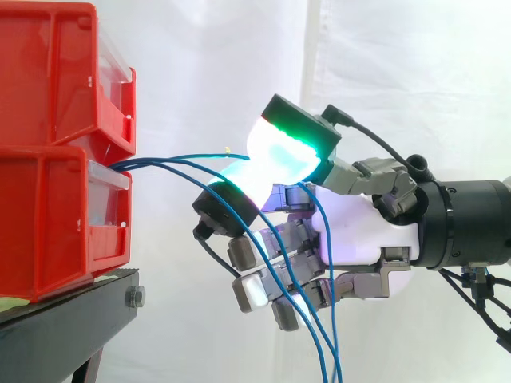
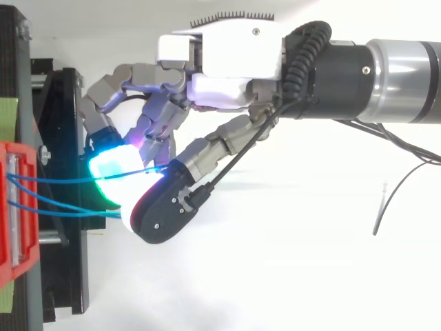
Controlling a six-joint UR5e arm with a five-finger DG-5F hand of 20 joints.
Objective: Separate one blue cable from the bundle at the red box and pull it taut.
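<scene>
Nearest to the upper camera is my hand (image 2: 227, 69), which reaches toward 9 o'clock, to the red bins (image 1: 48, 223) stacked on the black stand (image 1: 64, 319). From the front of the bins the bundle (image 1: 152, 165) of blue cables comes out toward 3 o'clock. Most of them sink past my palm and hang down at 6 o'clock. One cable (image 1: 200, 155) runs higher, and I hold it pinched between two glowing pads (image 1: 283, 152). My other fingers are curled below, and loose cables lie across them.

The pinched cable bends a little, so I judge it is not yet taut. To do this well, I should keep the pinch firm and draw back slowly, straight toward 3 o'clock, level with the place where the cable leaves the bins. I should watch that the loose cables slide off my curled fingers and do not come with me. If the bins begin to shift, I am pulling too hard.
</scene>
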